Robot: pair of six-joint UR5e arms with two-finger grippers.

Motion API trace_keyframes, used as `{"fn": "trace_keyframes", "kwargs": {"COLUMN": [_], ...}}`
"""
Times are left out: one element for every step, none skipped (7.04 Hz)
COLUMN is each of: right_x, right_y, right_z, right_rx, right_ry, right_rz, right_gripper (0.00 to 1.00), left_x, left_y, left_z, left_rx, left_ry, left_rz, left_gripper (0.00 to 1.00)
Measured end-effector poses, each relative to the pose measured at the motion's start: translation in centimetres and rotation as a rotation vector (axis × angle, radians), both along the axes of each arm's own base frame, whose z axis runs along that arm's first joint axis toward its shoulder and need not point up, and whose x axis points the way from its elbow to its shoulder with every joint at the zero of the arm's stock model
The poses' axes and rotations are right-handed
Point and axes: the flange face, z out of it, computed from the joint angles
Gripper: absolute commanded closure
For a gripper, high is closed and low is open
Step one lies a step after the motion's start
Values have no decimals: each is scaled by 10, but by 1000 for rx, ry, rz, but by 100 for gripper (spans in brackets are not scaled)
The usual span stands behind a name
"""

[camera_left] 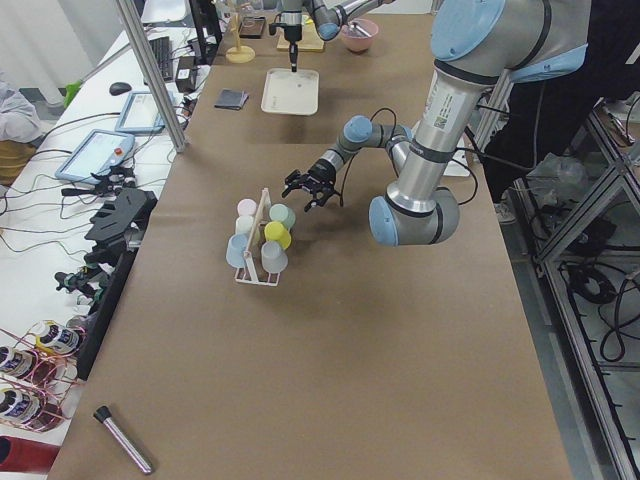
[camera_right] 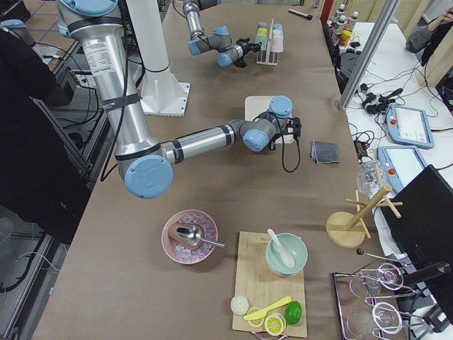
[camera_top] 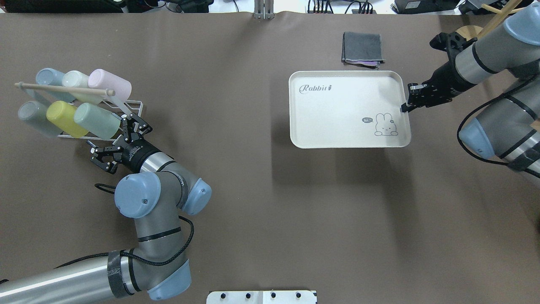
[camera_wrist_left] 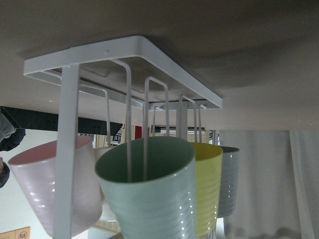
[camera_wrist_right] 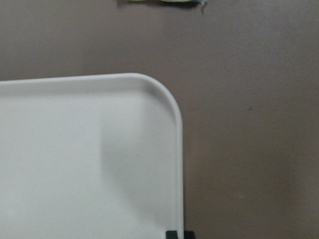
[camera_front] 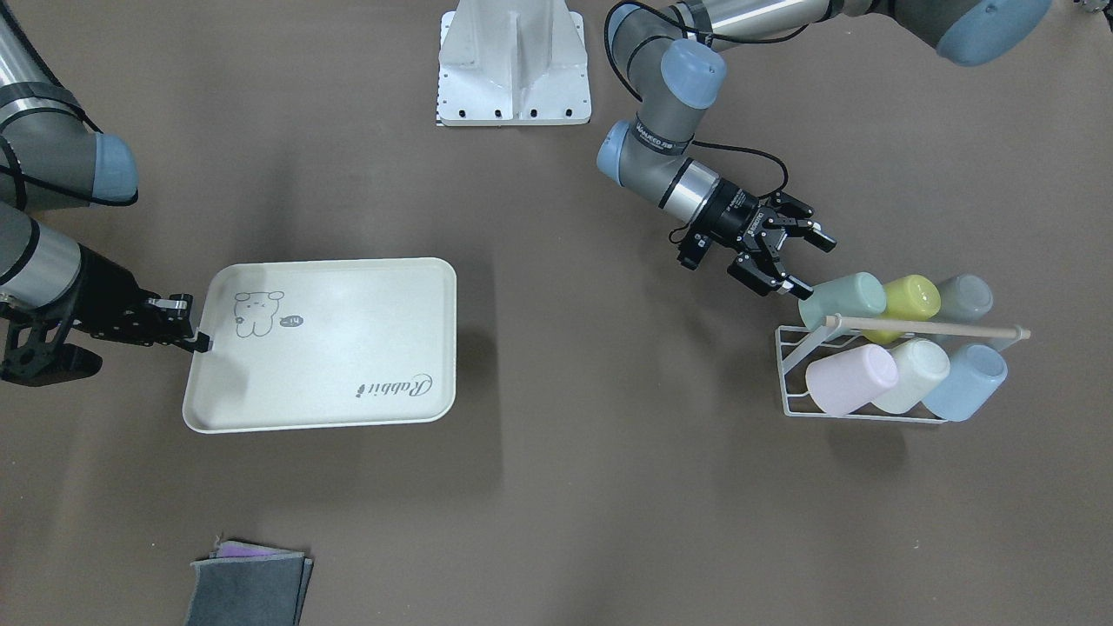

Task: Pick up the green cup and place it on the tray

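The green cup point(camera_front: 842, 298) lies on its side on a white wire rack point(camera_front: 796, 365), at the end of the back row next to a yellow-green cup point(camera_front: 913, 298). It also shows in the overhead view point(camera_top: 98, 120), and mouth-on in the left wrist view point(camera_wrist_left: 149, 194). My left gripper point(camera_front: 809, 263) is open, its fingertips just short of the cup's rim and apart from it. The cream tray point(camera_front: 348, 391) is held up above the table. My right gripper point(camera_front: 202, 341) is shut on the tray's short edge near the animal drawing point(camera_top: 404, 107).
The rack also holds grey-green point(camera_front: 963, 298), pink point(camera_front: 850, 378), cream point(camera_front: 913, 374) and blue point(camera_front: 965, 381) cups under a wooden rod point(camera_front: 930, 328). A folded grey cloth point(camera_top: 363, 47) lies beyond the tray. The robot's base plate point(camera_front: 513, 65) sits mid-table.
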Motion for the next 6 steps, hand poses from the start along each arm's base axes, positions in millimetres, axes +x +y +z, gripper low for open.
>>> {"fn": "trace_keyframes", "kwargs": {"right_x": [-26, -61, -95, -126, -153, -173], "right_y": [2, 11, 22, 32, 39, 41], "right_z": [-24, -47, -62, -72, -80, -85], "right_rx": [-8, -7, 1, 10, 12, 8], "right_ry": [-16, -24, -23, -20, -14, -7], "right_rz": [-8, -22, -39, -62, -80, -88], "right_gripper": [100, 100, 100, 100, 100, 100], "left_x": [0, 0, -1, -2, -1, -1], "left_y": [1, 2, 4, 5, 4, 3], "left_z": [5, 11, 18, 23, 26, 30], "left_rx": [26, 46, 61, 71, 81, 98], "left_ry": [-13, -19, -22, -25, -31, -42], "left_rz": [-19, -44, -64, -75, -75, -66], "left_gripper": [8, 8, 8, 9, 9, 9]}}
